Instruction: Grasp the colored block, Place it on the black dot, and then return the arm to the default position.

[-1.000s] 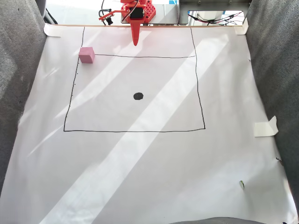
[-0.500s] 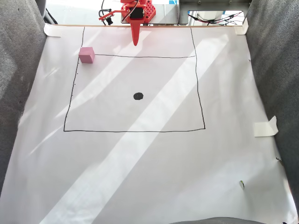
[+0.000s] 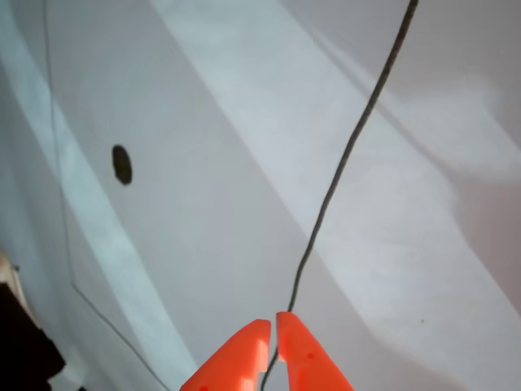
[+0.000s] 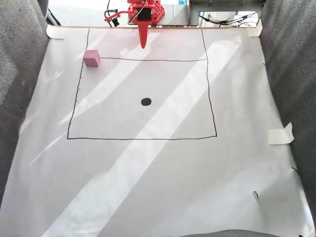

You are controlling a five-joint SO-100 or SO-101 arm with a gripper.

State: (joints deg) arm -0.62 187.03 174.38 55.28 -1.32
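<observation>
The white paper sheet (image 4: 158,187) covers the table, and a drawn square outline (image 4: 143,138) is marked on it; this outline is taken as the landmark. The gripper (image 4: 143,45) hangs at the far edge of the outline, above its top line, with the two orange fingers (image 3: 236,362) brought together to a narrow point and nothing held between them. The colored block (image 4: 91,58) sits on the far-left corner of the outline in the fixed view, well apart from the gripper. The black dot (image 4: 146,101) lies near the middle of the outline and is uncovered.

The step in hand is judged to be the reach to the block. The jaws should be spread before descent, and the fingers lowered to either side of two opposite faces, so that the foam is not pushed aside.

The block is a cube, so no long axis is present. Its edges run roughly parallel to the outline's sides, one face turned toward the fixed camera.
</observation>
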